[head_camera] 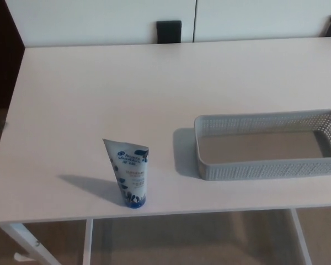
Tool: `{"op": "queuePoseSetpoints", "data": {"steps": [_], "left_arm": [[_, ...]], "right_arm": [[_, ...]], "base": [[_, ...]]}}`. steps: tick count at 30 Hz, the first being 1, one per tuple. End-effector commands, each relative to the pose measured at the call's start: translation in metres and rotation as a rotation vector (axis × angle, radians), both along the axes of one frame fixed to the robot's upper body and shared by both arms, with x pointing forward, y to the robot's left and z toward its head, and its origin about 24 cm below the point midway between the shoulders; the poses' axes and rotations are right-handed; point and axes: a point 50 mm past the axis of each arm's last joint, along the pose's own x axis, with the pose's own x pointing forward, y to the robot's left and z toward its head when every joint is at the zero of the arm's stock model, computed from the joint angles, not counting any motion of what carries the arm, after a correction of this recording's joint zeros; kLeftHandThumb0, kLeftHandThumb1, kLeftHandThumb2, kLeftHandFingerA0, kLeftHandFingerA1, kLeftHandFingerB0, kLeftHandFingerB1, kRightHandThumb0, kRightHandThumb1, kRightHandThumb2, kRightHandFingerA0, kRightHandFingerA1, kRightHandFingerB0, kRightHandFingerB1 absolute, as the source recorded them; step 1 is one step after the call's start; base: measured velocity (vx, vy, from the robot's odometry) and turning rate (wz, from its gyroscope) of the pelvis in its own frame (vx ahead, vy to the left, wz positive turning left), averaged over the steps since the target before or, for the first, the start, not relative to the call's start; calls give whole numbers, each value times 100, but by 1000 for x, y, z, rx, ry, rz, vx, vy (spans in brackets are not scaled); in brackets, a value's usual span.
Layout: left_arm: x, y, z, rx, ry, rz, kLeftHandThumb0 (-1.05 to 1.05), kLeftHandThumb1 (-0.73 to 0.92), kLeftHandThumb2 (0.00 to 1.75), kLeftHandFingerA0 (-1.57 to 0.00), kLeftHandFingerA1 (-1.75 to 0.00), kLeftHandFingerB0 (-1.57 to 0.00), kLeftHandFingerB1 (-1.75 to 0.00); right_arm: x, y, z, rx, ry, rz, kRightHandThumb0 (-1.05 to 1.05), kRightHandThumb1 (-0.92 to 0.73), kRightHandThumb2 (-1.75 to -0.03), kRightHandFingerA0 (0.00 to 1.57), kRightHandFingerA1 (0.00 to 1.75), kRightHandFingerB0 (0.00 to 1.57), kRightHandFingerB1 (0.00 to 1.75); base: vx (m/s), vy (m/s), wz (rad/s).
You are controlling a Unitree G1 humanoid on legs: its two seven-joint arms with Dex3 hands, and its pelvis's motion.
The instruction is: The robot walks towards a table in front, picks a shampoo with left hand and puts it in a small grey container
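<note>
Neither hand shows, so the state of the fingers cannot be told. One shampoo tube [129,174], white with blue print, stands upright on its blue cap near the tabletop's [127,83] near edge. One grey basket [270,168] lies to its right, apart, bare tabletop between.

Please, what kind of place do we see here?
Probably a plain indoor room set up for a test: a white table holding only a shampoo tube and a grey container, white wall panels behind.
</note>
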Motion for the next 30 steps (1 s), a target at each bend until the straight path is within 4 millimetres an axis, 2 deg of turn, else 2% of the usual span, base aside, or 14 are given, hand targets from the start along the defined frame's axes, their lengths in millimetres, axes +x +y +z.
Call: {"op": "queuePoseSetpoints", "data": {"steps": [1, 5, 9, 14, 17, 20, 23, 26, 30], "left_arm": [[9, -18, -19, 21, 132, 0, -24, 47, 59, -7, -33, -10, -25], [13, -27, -30, 14, 188, -12, -21, 45, 58, -7, -32, -10, -26], [13, -29, -41, 28, 220, -33, -21, 49, 57, -6, -31, -10, -20], [14, -32, -52, 55, 260, -41, -20, 49, 56, -9, -29, -8, -23], [13, -33, -59, 67, 278, -51, -26, 45, 59, -9, -27, -8, -22], [11, -34, -63, 94, 291, -71, -23, 48, 54, -9, -30, -8, -26], [10, -36, -66, 96, 297, -85, -27, 48, 58, -6, -30, -9, -22], [8, -41, -71, 85, 325, -110, -21, 47, 55, -10, -29, -9, -26], [3, -48, -78, 129, 335, -156, -24, 48, 56, -11, -30, -10, -24]], "right_arm": [[-5, -3, 0, -11, 9, -9, -30, -69, -61, 69, 45, 57, 40], [-6, -3, -1, -13, 15, -8, -28, -70, -61, 69, 44, 56, 40], [-4, -1, -1, -13, 13, -1, -29, -68, -60, 70, 45, 58, 41], [-4, -2, 0, 1, 6, -20, -29, -68, -60, 71, 45, 58, 41], [-5, -2, -1, -2, 9, -12, -29, -67, -60, 69, 45, 57, 40], [-5, -2, -1, -10, 15, -1, -29, -67, -60, 70, 44, 57, 40], [-5, -2, -1, -12, 17, 2, -29, -68, -60, 70, 44, 57, 40], [-5, -2, -1, -20, 20, 10, -30, -67, -60, 71, 45, 57, 40], [-5, -2, -1, -9, 14, -6, -29, -68, -60, 69, 44, 57, 40]], "base": [[0, 0, 0], [0, 0, 0], [0, 0, 0], [0, 0, 0], [0, 0, 0], [0, 0, 0], [0, 0, 0], [0, 0, 0], [0, 0, 0]]}}
